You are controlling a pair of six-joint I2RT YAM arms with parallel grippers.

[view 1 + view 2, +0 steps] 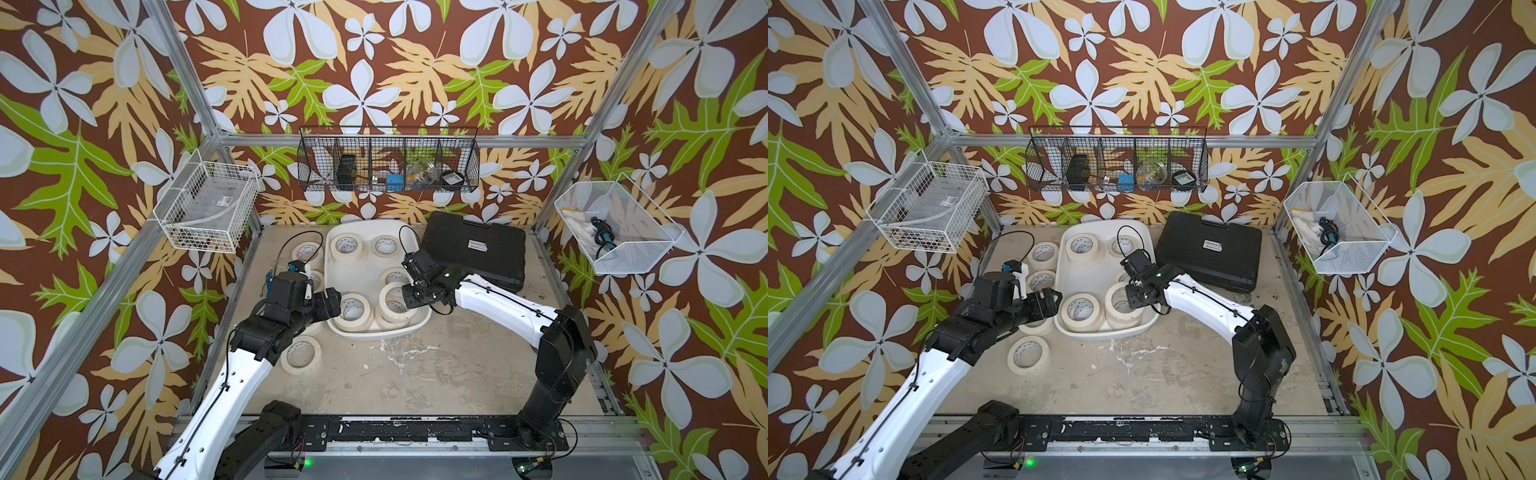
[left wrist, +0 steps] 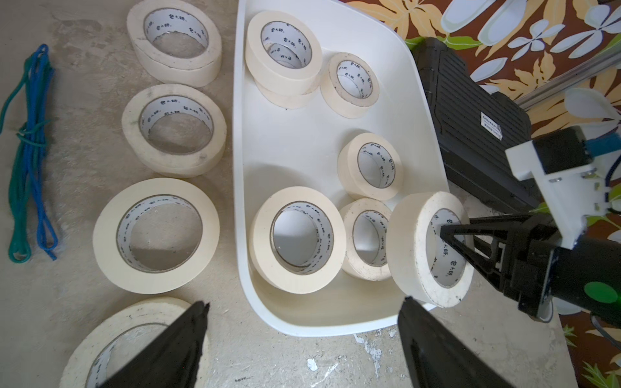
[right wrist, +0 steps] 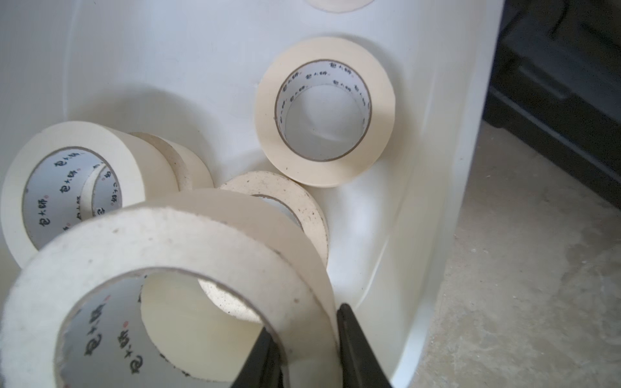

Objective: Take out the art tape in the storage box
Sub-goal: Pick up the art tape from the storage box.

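Right hand clamped on wall of cream masking-tape roll, roll tilted over near right corner of white plastic storage tub. Bare concrete surface lies just beyond that rim. Left hand open, at tub's opposite side.

both top views overlook the whole table, while both wrist cameras closely face the storage box.

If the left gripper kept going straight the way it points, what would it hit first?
Likely the box rim, just ahead of the left gripper; if it passes above that, the tape roll just inside. Height is hard to judge.
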